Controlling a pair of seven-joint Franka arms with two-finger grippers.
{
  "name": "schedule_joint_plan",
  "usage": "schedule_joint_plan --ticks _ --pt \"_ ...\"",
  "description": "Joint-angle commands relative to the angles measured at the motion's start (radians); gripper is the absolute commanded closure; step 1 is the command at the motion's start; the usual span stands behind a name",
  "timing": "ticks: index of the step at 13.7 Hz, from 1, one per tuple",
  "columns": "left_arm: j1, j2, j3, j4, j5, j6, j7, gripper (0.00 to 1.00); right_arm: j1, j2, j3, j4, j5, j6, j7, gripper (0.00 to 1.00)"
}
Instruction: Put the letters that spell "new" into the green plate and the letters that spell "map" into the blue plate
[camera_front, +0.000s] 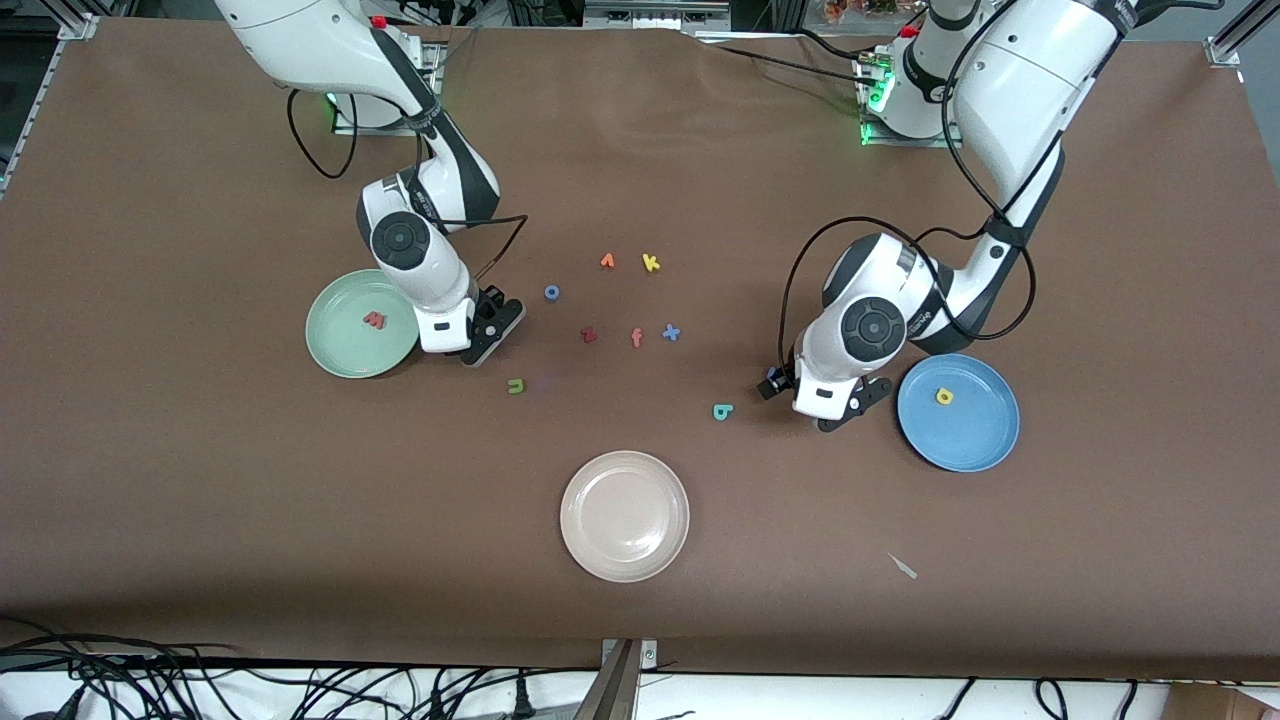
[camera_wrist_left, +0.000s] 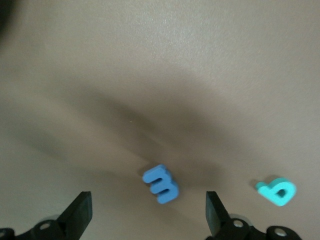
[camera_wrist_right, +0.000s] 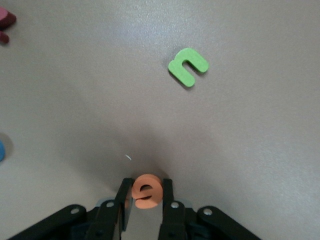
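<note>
**Two grippers, two letters: e is gripped, m is next**

We have the right gripper (camera_wrist_right: 145, 200) closed on the orange e (camera_wrist_right: 147, 191), low at the table beside the green plate (camera_front: 340, 355), on the side toward the table's middle. In the front view the e is hidden under the wrist. To do this step well we lift straight up first, so the foam does not drag, then carry it over the plate and let go low, near the salmon-red w (camera_front: 374, 320) that lies inside already. The grip is only on the edges of a soft, thin piece, so we judge it can twist or slip; slow move, no jerk.

The green n (camera_front: 516, 386) lies flat on the table, nearer to the front camera than the right gripper and apart from it, approx. toward the cream-beige plate (camera_front: 660, 545). It is the last one for "new".

The left gripper (camera_wrist_left: 147, 215) hangs wide open and holds nothing, just beside the blue plate (camera_front: 985, 440). The blue m (camera_wrist_left: 161, 184) lies between its fingers, a bit off the centre. We should centre first, then descend & close. The teal b (camera_front: 723, 411) waits near it on the table. The yellow a (camera_front: 944, 396) is already in the blue plate.

All letters are small, chunky foam, w/ bright colours.
</note>
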Motion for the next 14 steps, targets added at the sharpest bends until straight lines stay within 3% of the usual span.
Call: schedule_joint_plan --ticks 1,5,9,12,14 --pt "-0.03 0.01 0.005 0.017 -0.019 0.034 -0.123 0.0 0.002 -0.097 -0.04 0.001 -0.006 -0.125 -0.057 1.0" --pt "-0.041 0.008 0.008 -0.011 -0.017 0.074 -0.232 0.0 0.001 -0.165 -0.178 -0.031 -0.005 -0.218 -0.369 1.0" --pt "-0.041 -0.01 0.01 -0.091 0.067 0.166 -0.317 0.0 0.001 -0.179 -0.241 -0.071 -0.005 -0.274 -0.469 1.0" --pt "-0.042 -0.016 0.007 -0.105 0.182 0.169 -0.447 0.0 0.001 -0.18 -0.302 -0.133 -0.005 -0.266 -0.513 1.0" --pt "-0.039 -0.012 0.007 -0.105 0.194 0.176 -0.483 0.03 0.001 -0.192 -0.348 -0.134 -0.003 -0.272 -0.596 1.0"
